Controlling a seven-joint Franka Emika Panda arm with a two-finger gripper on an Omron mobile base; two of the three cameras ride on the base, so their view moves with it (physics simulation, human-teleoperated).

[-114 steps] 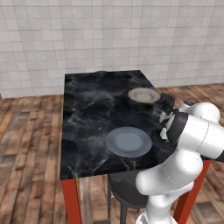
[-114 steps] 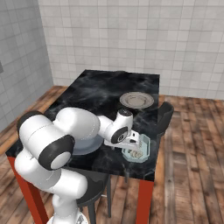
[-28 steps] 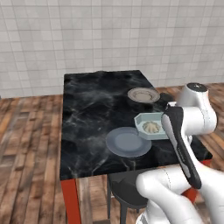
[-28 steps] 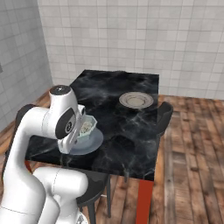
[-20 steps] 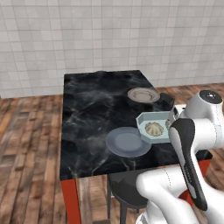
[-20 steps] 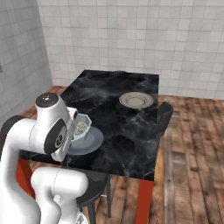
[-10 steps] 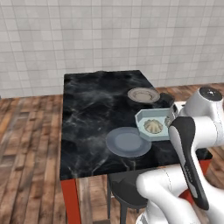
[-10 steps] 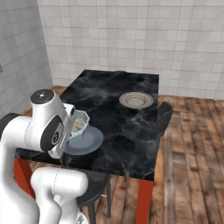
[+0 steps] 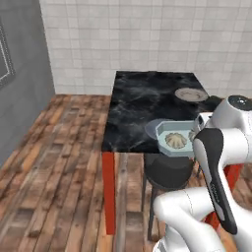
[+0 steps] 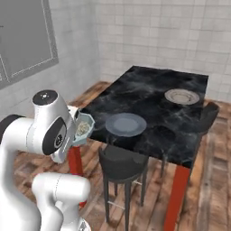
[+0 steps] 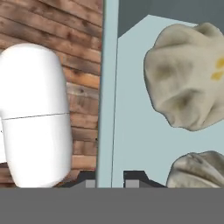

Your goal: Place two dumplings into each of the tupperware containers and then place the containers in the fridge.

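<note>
A rendered home kitchen or dining corner; pale square wall tiles cover the back wall; warm wood plank flooring runs underfoot; a black marble-topped table on red legs carries two round plates; a dark round stool sits tucked beside it.

No text, label, brand, number or sign can be read on anything in these views.
</note>
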